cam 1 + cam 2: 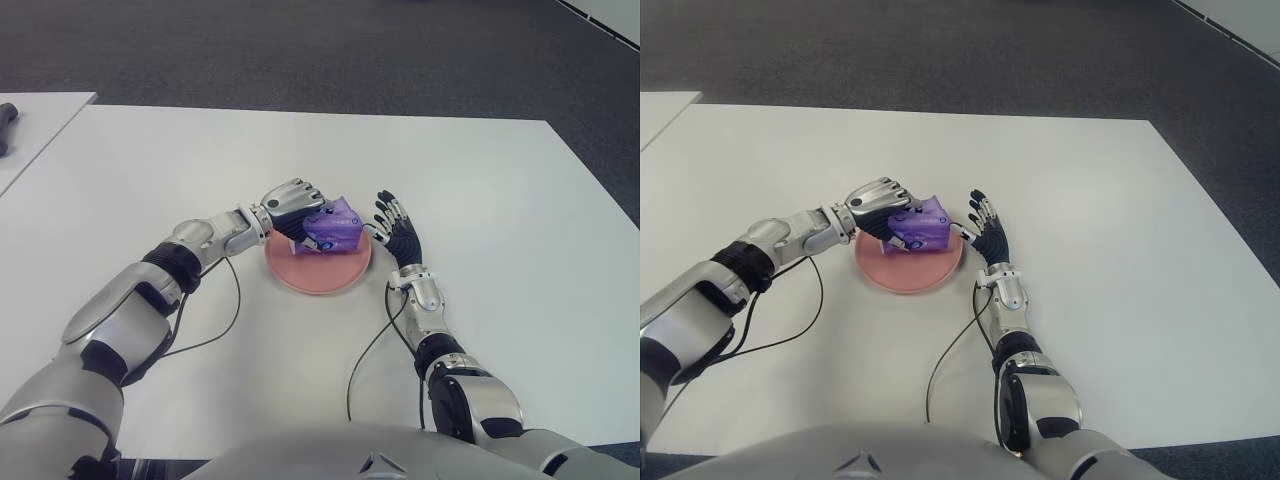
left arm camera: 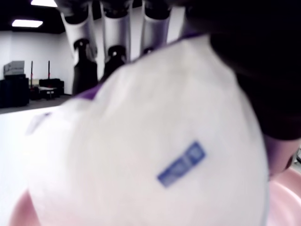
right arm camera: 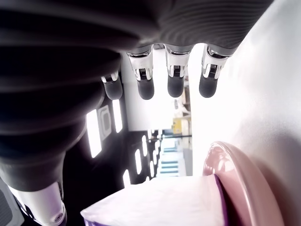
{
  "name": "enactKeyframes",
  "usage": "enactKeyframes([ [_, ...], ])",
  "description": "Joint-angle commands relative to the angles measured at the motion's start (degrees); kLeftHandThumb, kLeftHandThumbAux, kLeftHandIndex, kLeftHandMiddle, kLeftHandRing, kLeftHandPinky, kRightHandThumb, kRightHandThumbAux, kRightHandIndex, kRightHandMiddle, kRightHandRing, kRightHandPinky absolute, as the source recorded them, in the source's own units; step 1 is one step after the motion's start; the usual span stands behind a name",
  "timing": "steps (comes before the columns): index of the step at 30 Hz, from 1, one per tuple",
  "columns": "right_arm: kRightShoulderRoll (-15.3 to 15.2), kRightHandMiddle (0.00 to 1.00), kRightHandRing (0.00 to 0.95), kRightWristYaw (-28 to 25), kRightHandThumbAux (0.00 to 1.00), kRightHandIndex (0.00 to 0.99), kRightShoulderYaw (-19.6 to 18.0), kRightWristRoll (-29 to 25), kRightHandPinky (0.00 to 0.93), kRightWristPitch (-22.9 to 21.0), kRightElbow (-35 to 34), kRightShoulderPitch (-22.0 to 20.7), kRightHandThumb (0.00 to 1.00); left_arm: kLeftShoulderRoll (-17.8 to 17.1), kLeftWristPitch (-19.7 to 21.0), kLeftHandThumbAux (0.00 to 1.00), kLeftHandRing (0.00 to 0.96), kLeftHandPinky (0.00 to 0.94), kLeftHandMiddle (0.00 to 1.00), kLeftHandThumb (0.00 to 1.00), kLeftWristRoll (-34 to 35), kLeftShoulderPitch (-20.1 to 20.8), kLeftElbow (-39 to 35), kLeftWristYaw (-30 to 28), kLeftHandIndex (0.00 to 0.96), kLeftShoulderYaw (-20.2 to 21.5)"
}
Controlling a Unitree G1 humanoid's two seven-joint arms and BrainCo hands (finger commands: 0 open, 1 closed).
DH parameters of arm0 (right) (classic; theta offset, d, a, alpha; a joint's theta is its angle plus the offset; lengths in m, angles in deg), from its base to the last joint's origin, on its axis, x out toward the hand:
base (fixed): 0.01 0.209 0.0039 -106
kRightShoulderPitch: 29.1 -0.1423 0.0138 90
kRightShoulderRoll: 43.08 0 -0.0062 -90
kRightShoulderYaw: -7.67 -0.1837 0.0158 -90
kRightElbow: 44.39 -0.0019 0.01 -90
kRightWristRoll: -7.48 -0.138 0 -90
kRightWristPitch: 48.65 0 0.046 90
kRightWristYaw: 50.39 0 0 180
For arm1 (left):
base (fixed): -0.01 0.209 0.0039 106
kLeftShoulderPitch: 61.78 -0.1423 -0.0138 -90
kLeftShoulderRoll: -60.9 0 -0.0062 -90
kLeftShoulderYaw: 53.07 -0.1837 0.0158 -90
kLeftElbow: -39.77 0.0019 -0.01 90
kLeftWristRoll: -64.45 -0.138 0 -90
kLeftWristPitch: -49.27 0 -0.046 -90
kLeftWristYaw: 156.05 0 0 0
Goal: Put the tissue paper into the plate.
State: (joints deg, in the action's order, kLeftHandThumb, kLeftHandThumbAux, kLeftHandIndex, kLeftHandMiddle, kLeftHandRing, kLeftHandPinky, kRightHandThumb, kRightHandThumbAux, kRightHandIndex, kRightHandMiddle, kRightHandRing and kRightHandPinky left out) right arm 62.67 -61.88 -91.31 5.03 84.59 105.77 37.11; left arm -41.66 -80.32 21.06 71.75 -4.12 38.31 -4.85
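Big white rectangular worktop [image 1: 480, 180] takes up most of the view, dark grey carpeted floor [image 1: 300, 50] behind it. A second white table [image 1: 35, 125] sits just off to the left. Bright rectangular ceiling lights [image 2: 26, 22] overhead, white wall [image 2: 9, 52] in the distance.

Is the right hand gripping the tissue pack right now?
No. The right hand shows open beside the plate, while the left hand grasps the tissue pack.
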Motion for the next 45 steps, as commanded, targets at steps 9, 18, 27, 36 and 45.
enactKeyframes([
  [9, 0.21, 0.03, 0.013, -0.28, 0.706, 0.062, -0.92, -1.18, 0.055, -2.58, 5.74, 7.31, 0.096, -2.93, 2.96, 0.272, 0.001, 0.001, 0.001, 0.094, 20.33, -5.78, -9.17, -37.45, 0.004, 3.1],
  [18, 0.07, 0.03, 0.013, -0.49, 0.706, 0.062, -1.06, -1.28, 0.055, -2.62, 5.82, 7.25, 0.096, -5.28, 11.2, 0.357, 0.0, 0.0, 0.0, 0.056, 26.69, -9.02, -19.54, -47.06, 0.0, 7.89],
  [27, -0.09, 0.03, 0.013, -0.82, 0.706, 0.062, -1.39, -1.32, 0.055, -2.66, 6.02, 7.06, 0.096, -8.09, 20.91, 0.397, 0.0, 0.0, 0.0, 0.003, 29.49, -12.05, -31.95, -54.67, 0.0, 14.28],
  [36, -0.24, 0.03, 0.013, -1.08, 0.706, 0.062, -1.57, -1.44, 0.055, -2.69, 6.08, 7.0, 0.096, -7.24, 25.7, 0.429, 0.0, 0.0, 0.0, 0.0, 27.44, -13.1, -35.52, -57.46, 0.0, 15.31],
  [45, -0.26, 0.03, 0.013, -1.16, 0.706, 0.062, -1.6, -1.47, 0.055, -2.66, 6.06, 7.04, 0.096, -6.24, 23.57, 0.464, 0.0, 0.0, 0.0, 0.0, 25.12, -13.7, -33.24, -53.21, 0.0, 17.18],
])
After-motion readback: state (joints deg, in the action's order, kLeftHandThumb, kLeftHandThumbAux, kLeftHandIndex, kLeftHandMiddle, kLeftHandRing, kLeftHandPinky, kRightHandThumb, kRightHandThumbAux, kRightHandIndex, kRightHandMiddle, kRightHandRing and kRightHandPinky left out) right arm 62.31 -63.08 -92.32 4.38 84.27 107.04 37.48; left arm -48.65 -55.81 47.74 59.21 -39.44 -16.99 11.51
